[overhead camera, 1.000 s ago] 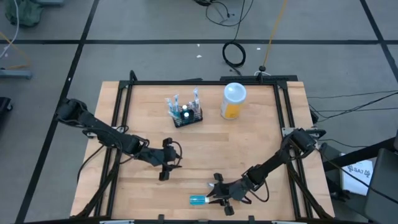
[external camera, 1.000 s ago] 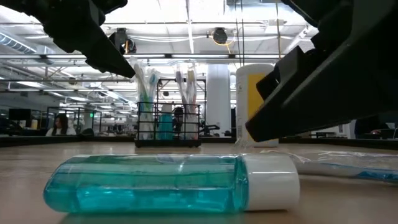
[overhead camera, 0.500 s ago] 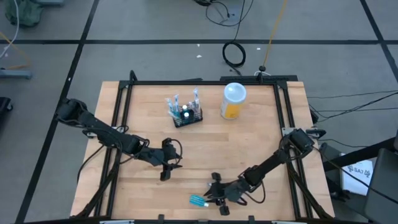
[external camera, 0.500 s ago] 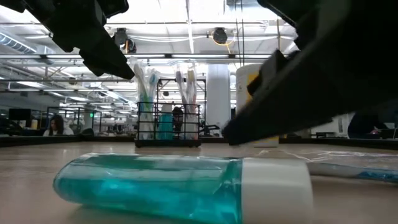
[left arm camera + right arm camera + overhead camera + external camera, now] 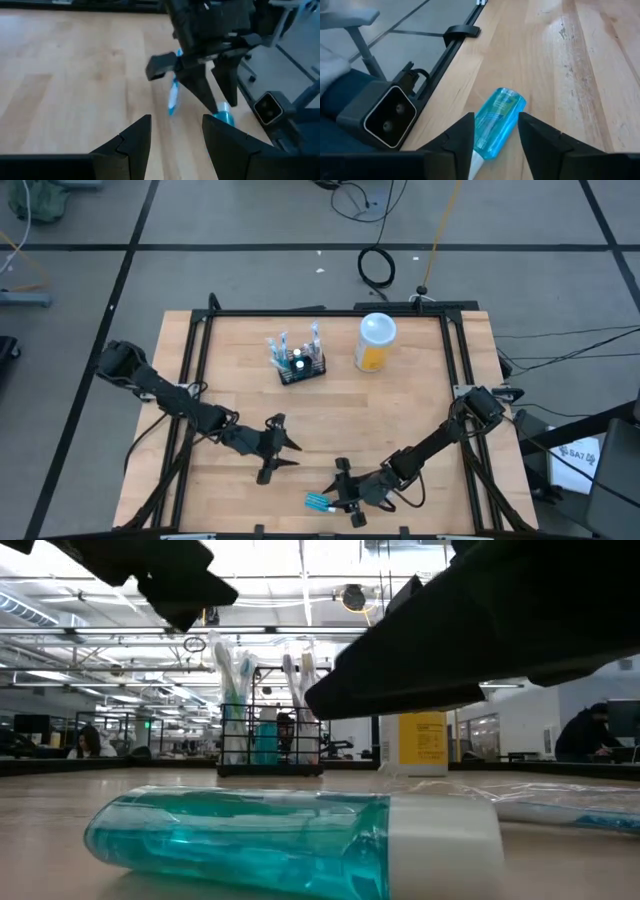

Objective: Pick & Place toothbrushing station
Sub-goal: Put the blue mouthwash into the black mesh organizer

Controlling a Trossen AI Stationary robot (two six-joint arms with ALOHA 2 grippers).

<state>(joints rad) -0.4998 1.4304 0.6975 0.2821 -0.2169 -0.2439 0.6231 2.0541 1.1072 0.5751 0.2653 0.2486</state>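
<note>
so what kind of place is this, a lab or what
Probably a robotics lab inside a large open-plan office: a framed wooden table on grey carpet with loose cables, and behind it ceiling light strips and people at desks.

Light is bright and even, from rows of ceiling lamps [image 5: 300,580] overhead in the low view, where they burn out to white. The table [image 5: 400,410] shows soft, short shadows and a pale sheen. Close to the low camera, the teal bottle [image 5: 260,840] and the dark arms above it are blurred; the left wrist view is soft throughout.
</note>
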